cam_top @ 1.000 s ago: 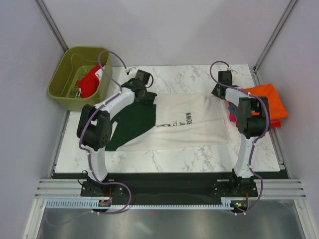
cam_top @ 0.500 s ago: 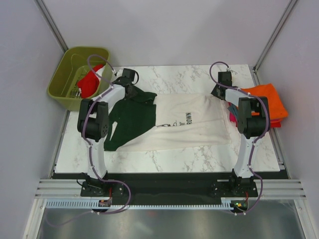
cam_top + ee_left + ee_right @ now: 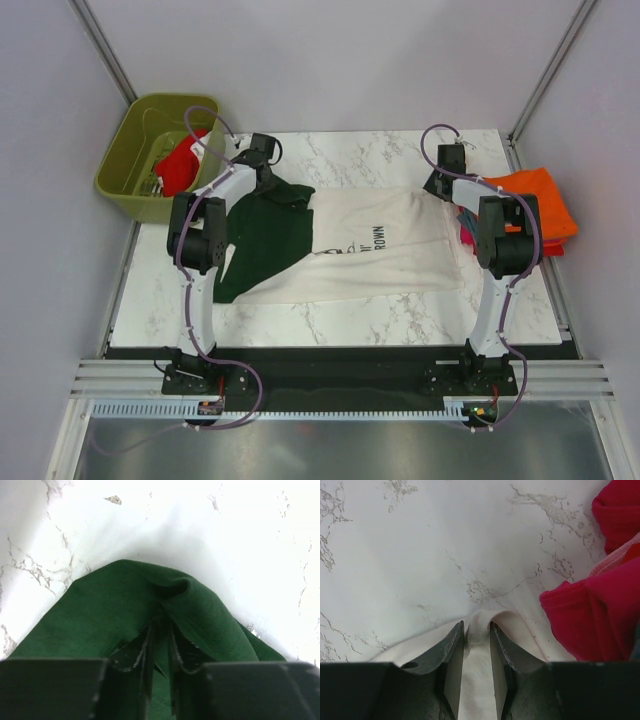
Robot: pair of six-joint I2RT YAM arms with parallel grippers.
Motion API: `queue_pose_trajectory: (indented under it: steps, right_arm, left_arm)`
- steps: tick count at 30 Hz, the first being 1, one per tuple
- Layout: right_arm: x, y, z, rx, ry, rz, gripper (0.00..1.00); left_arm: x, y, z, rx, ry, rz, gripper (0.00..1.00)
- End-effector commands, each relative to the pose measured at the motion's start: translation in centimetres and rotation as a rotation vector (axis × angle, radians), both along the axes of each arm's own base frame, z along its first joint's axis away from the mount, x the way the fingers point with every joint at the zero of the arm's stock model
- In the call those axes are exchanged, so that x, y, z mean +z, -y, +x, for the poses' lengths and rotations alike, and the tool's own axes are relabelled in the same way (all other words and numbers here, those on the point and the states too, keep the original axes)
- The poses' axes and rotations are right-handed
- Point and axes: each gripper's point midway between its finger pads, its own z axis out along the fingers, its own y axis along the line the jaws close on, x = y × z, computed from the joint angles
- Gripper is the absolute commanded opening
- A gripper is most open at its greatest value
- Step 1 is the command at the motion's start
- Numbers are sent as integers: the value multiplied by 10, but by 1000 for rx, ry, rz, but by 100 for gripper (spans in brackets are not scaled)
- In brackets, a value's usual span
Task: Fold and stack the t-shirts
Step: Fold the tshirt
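So this looks like the very start of the next fold on the cream shirt (image 3: 380,250), which is lying already partly folded across the middle of the marble table (image 3: 350,150) with its green sleeve (image 3: 265,240) end to the left. The left gripper (image 3: 268,180) is down on the far corner of that green part, and in its wrist view the jaws are narrow with a ridge of green cloth bunched up between them, so I'd call that a pinch. The right gripper (image 3: 440,185) is on the far right corner of the shirt, and its own camera shows it nipped onto a little fold of cream fabric, right beside the red shirt (image 3: 590,615) in the pile under the orange shirt (image 3: 540,195) at the table's right edge. There's one more red shirt (image 3: 178,165) waiting in the green bin (image 3: 112,170). Next move, I'd guess, is lifting both far corners together and bringing them toward the near edge, at the same height and speed so the fold comes out straight. Compared to a second ago, the left gripper has slid left from nearer the collar out to the sleeve corner and squeezed down from a much wider gap. The right arm and the shirt haven't budged.
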Motion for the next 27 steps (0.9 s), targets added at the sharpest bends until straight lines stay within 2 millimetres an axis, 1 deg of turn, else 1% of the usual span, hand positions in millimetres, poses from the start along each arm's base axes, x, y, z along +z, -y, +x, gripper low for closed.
queue_pose_trajectory:
  steps: [1,2,5,6,7,8,10,15,19,23,25,27]
  right_arm:
    - [31,1,8,-9,80,16,35]
    - [32,1,8,-10,83,17,34]
    - [31,1,7,-10,82,20,35]
    - [31,1,7,-10,82,17,35]
    - [31,0,7,-8,81,20,34]
    - [31,0,7,-7,82,21,34]
    - [30,0,7,-6,81,22,34]
    - [31,-1,7,-8,83,26,35]
    - [30,-1,7,-6,84,28,35]
    - [30,-1,7,-8,83,29,35]
    - [30,-1,6,-7,81,30,34]
    - [30,-1,6,-7,84,30,34]
  left_arm:
    - [7,-7,6,-7,7,39,20]
    - [7,-8,6,-3,6,42,17]
    - [6,-8,4,-11,-2,44,13]
    - [4,-8,4,-11,-5,40,13]
    - [4,-7,4,-13,-9,39,14]
    - [4,-6,2,-15,-13,36,20]
    - [4,-7,0,-11,-18,36,24]
    - [1,-14,-6,8,-38,68,29]
    - [-10,-12,-9,-5,-67,56,30]
    - [-16,-10,-13,-10,-90,46,29]
    - [-19,-10,-14,-12,-99,49,25]
    - [-20,-12,-13,-11,-102,54,19]
